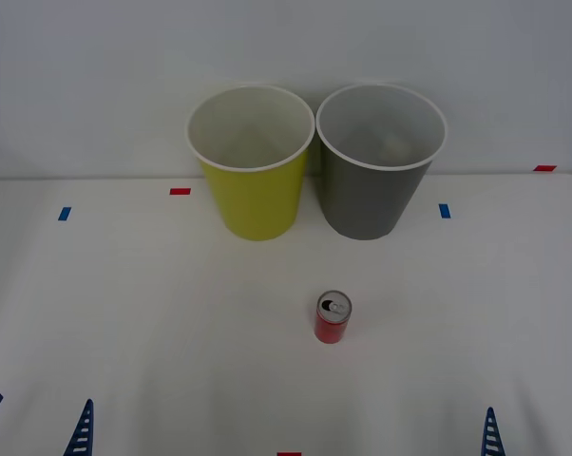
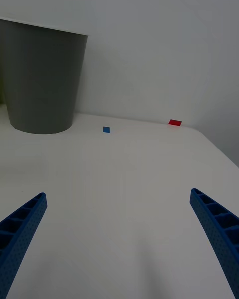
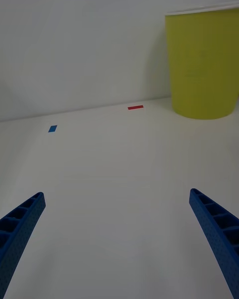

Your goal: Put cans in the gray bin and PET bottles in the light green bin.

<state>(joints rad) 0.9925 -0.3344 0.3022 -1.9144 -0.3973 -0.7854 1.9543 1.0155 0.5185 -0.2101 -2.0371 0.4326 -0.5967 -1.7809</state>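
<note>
A small red can (image 1: 333, 317) with a silver top stands upright on the white table, in front of the gray bin (image 1: 367, 202) and apart from it. The light green bin (image 1: 257, 204) stands to the left of the gray one, the two almost touching. Both bins look empty inside. PET bottles are out of view. My left gripper (image 1: 34, 429) is open at the near left edge, far from the can. My right gripper (image 1: 541, 435) is open at the near right edge. The right wrist view shows the gray bin (image 2: 42, 79) ahead, the left wrist view the light green bin (image 3: 201, 65).
Small tape marks lie on the table: red (image 1: 180, 191) and blue (image 1: 64, 213) on the left, blue (image 1: 444, 210) and red (image 1: 544, 168) on the right. A wall rises right behind the bins. Bare table lies between the grippers and the can.
</note>
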